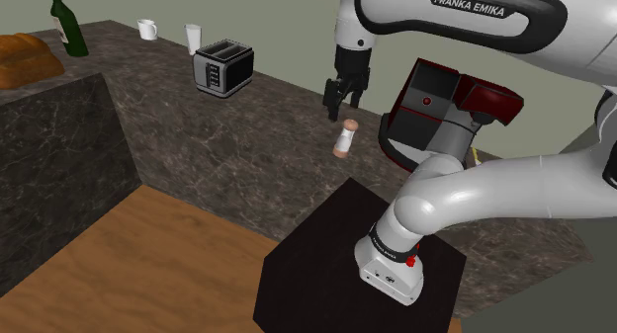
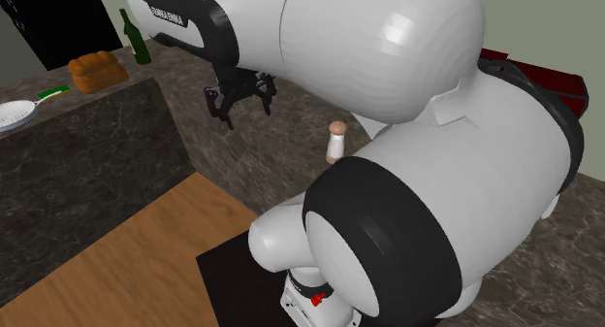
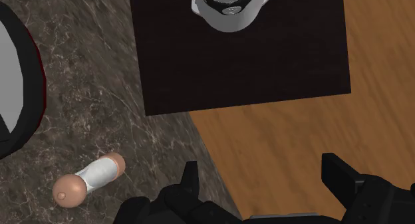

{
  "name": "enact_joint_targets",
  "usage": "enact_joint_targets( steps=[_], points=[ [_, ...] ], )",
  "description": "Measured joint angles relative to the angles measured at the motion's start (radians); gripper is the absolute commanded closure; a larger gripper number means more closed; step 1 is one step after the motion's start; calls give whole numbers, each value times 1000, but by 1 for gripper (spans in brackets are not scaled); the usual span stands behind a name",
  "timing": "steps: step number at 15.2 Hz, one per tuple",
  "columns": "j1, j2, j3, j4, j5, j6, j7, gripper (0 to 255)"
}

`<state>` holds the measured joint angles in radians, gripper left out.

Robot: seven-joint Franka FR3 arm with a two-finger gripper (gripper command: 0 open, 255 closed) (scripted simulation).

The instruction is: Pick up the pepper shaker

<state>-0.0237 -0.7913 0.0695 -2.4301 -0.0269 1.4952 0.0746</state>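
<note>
Gripper spread and empty, shaker not yet held.
I see my gripper (image 1: 344,106) hanging clear of the dark marbled counter (image 1: 257,143), with nothing between its fingers. The shaker (image 1: 344,139), white with tan ends, stands upright on the counter near it. In the wrist view it sits outside the fingers, close to the red coffee machine (image 1: 435,109).
</note>
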Motion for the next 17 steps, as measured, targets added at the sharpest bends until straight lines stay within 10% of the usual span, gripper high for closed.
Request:
enact_joint_targets(
  steps=[17],
  points=[
    [-111,239,-320,-61,-194,352,-337,0]
  ],
)
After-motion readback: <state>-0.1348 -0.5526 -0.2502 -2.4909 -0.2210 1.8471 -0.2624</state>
